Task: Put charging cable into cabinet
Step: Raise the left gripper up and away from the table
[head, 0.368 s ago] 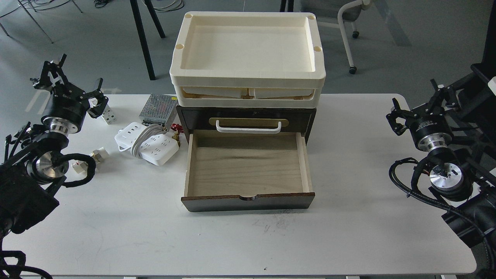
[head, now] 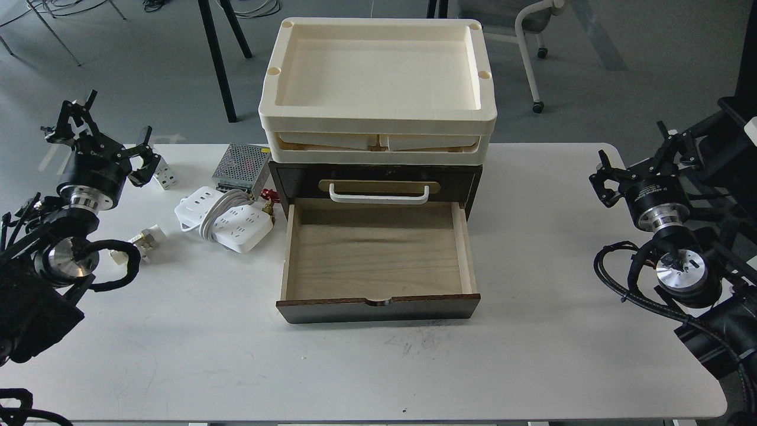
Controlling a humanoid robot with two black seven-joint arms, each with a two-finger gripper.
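The charging cable [head: 225, 220], a white power strip with its cord coiled around the middle, lies on the white table just left of the cabinet. The dark brown cabinet [head: 378, 173] stands at the table's middle. Its light wood drawer [head: 378, 254] is pulled out toward me and holds nothing. A white handle [head: 378, 193] on a brass plate sits above the drawer. My left gripper [head: 112, 135] is open and empty, raised at the far left, well left of the power strip. My right gripper [head: 636, 157] is open and empty at the far right, away from the cabinet.
Stacked cream plastic trays [head: 378, 121] sit on top of the cabinet. A perforated silver power-supply box [head: 241, 163] lies behind the power strip. A small white block [head: 165, 176] and a silver and white metal fitting [head: 127, 253] lie near my left arm. Chairs stand behind the table.
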